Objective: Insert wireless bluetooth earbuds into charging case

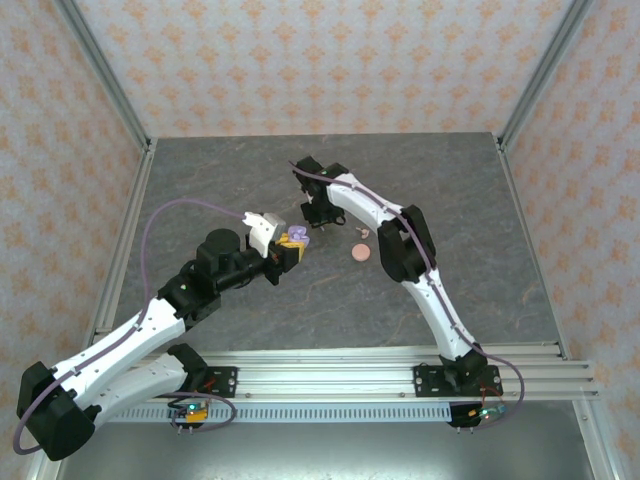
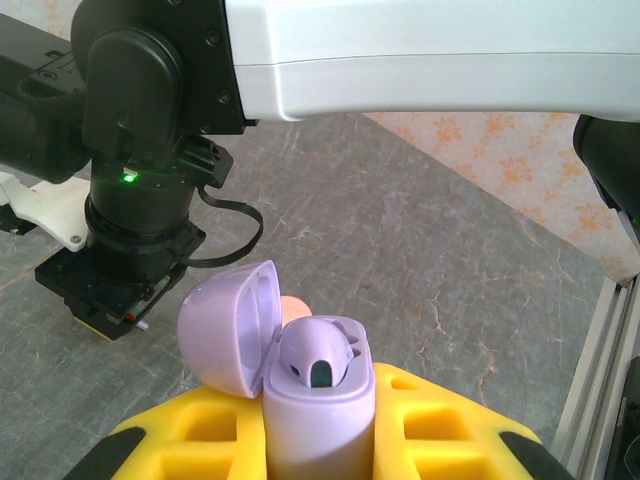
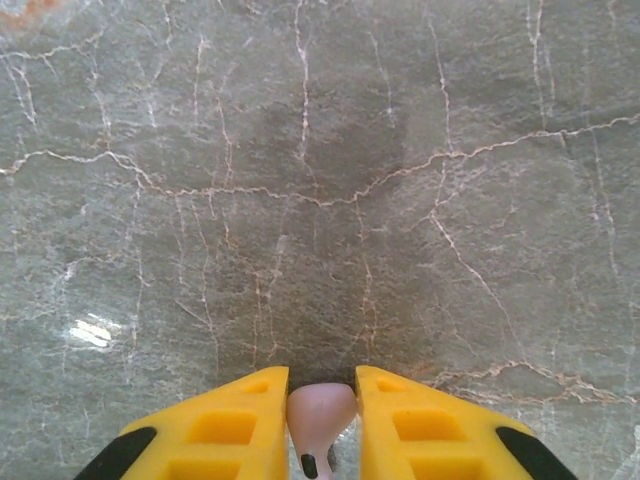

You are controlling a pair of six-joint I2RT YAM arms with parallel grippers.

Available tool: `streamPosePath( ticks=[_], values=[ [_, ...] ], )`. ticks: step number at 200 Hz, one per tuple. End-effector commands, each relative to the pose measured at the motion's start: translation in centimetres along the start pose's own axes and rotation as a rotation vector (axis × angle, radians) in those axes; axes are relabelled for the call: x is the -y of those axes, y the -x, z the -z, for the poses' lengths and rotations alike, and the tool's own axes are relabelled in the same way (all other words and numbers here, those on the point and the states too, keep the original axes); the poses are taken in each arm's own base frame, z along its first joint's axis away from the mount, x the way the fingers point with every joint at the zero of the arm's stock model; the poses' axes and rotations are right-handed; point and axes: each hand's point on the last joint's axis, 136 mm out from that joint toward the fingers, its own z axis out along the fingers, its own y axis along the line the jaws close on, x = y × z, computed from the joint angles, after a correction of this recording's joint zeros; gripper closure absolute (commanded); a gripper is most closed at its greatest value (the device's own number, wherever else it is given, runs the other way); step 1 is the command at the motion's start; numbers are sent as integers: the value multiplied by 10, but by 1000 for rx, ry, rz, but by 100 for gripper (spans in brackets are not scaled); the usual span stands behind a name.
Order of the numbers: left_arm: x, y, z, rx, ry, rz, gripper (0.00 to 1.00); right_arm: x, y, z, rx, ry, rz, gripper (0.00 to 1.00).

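Right tool (image 1: 320, 212), pinched on a pinkish earbud (image 3: 320, 408), should line its stem over the open charging case (image 2: 318, 390) clamped in the left tool (image 1: 285, 250), slowly.

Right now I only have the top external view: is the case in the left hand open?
Observer: Yes; the left wrist view shows the charging case upright between the yellow fingers of the left hand, lid swung open.
Operator: Anything inside?
Observer: One earbud shows; it sits in the case, its dark tip visible.
Operator: And the right hand?
Observer: Right wrist view: it pinches a pinkish earbud between its fingers.
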Motion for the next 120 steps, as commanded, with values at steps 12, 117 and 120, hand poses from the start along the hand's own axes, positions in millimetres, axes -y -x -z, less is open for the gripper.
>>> streamPosePath(
  ticks=[12,117,120],
  values=[
    [4,13,6,35,-1,-3,87,37,-11,4,-15,-155,-104,79],
    [4,12,5,36,0,1,86,51,-25,-6,-60,-124,-173,74],
    [4,12,5,36,0,1,86,51,-25,-6,-61,-120,-175,74]
  ],
)
